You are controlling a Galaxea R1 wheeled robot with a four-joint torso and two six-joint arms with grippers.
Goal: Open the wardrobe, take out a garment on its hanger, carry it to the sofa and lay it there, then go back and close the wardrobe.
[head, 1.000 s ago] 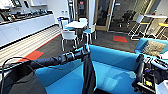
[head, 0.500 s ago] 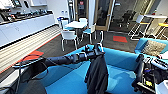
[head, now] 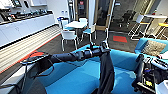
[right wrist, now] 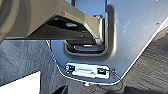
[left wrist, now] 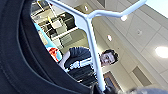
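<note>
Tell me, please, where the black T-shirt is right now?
In the head view the black T-shirt hangs from the left end effector at picture centre, draping down over the blue sofa, in front of the white chairs.

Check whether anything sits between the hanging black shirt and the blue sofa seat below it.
Nothing visible does. In the head view the garment hangs from the left gripper directly over the sofa, and the blue seat cushion beneath it looks bare. The folded right arm shows further along, in front of the sofa's right end.
</note>
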